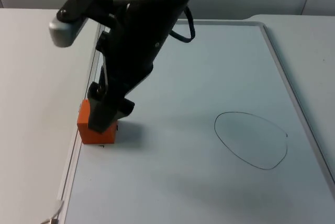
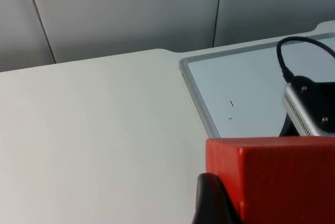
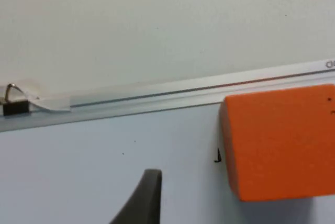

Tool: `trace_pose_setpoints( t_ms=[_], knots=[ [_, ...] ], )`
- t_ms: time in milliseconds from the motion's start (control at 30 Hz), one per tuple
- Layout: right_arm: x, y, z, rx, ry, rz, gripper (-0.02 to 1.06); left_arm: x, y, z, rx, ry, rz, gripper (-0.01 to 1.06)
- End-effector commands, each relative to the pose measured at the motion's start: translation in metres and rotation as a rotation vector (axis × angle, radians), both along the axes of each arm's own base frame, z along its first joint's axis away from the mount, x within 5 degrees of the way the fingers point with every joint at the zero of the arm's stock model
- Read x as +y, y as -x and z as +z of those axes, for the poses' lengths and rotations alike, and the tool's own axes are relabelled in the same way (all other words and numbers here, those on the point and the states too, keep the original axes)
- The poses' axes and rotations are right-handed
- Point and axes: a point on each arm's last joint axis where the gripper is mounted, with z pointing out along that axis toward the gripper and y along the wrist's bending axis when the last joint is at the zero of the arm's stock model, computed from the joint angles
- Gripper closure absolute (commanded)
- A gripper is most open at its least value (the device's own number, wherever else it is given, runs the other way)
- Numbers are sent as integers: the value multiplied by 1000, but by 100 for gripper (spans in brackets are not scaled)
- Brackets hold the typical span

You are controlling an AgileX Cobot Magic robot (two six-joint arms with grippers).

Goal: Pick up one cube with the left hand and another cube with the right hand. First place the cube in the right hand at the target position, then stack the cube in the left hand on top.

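An orange cube (image 1: 97,132) sits on the whiteboard beside its left frame. My right gripper (image 1: 103,119) reaches across from the upper middle and is lowered over this cube, open. In the right wrist view one black fingertip (image 3: 148,199) stands a short gap away from the orange cube (image 3: 282,143). My left gripper (image 2: 261,211) is shut on a red cube (image 2: 275,177), and one black fingertip (image 2: 209,203) presses against the cube's side. A hand-drawn oval outline (image 1: 251,140) marks the target spot on the right half of the board.
The whiteboard's metal frame (image 1: 78,143) runs right beside the orange cube. A binder clip (image 1: 55,214) sits on the frame near the front left, and the right wrist view shows this clip (image 3: 13,101) too. White table (image 1: 36,103) lies left of the board.
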Motion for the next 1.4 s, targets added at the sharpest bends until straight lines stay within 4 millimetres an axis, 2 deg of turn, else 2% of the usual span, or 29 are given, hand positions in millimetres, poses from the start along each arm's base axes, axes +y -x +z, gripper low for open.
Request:
trace_pose_setpoints(
  t_ms=[0,167,467,533,567,733,800,900,933,967,1033,1067,1167,1267,1300,1367],
  knots=[
    [6,3,-4,-6,-7,30,11,-1,1,-1,-6,16,-7,105],
    [11,2,-29,-1,7,26,12,-1,1,-1,-6,16,-7,105],
    [13,1,-47,8,18,31,16,-1,1,-1,-6,16,-7,105],
    [14,1,-48,5,12,28,27,-1,1,-1,-6,16,-7,105],
    [14,1,-48,5,12,28,27,-1,1,-1,-6,16,-7,105],
    [15,-1,-48,-15,-1,19,48,-1,1,-1,-6,16,-7,105],
    [15,-2,-47,-18,-5,9,53,-1,1,-1,-6,16,-7,105],
    [15,-2,-47,-18,-9,-4,73,-1,1,-1,-6,16,-7,105],
    [15,-2,-47,-18,-9,-4,73,-1,1,-1,-6,16,-7,105],
    [15,-2,-47,-13,-6,-3,81,-1,1,-1,-6,16,-7,105],
    [15,0,-43,-7,-5,1,100,-1,1,-1,-6,16,-7,105],
    [14,1,-39,2,-4,-5,105,-1,1,-1,-6,16,-7,105],
    [12,3,-27,17,1,-19,105,-1,1,-1,-6,16,-7,105],
    [1,8,6,1,64,5,105,-1,1,-1,-6,16,-7,105],
    [1,8,6,1,64,5,105,-1,1,-1,-6,16,-7,105],
    [-4,8,34,-55,63,-45,105,-1,1,-1,-6,16,-7,105]
  ],
)
